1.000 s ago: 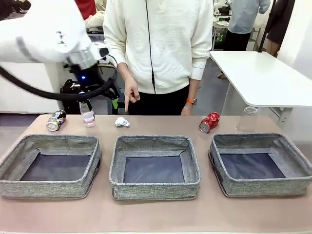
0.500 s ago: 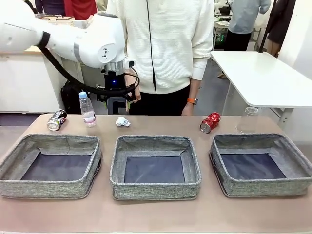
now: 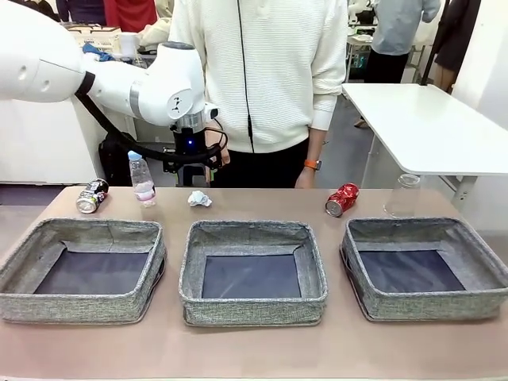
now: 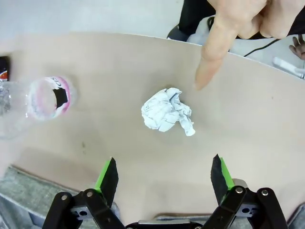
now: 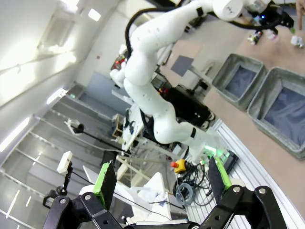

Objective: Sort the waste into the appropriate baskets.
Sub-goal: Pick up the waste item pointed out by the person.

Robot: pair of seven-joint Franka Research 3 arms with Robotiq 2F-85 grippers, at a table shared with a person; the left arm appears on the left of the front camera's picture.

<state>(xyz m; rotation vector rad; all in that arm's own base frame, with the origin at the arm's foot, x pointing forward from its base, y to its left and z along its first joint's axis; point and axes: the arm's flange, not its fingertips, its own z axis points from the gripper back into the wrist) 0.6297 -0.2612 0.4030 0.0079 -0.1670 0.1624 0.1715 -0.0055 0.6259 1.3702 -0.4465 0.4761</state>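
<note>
Your left claw (image 4: 163, 164) hangs spread wide over the crumpled paper ball (image 4: 167, 109), which lies loose on the tabletop (image 4: 248, 133) just beyond the middle basket (image 3: 251, 232). The open jaws look set to straddle it. The person's hand (image 4: 233, 24) points a finger beside the ball, apparently marking it as the pick. Your right claw (image 5: 157, 179), also wide and empty, faces away from the work.
</note>
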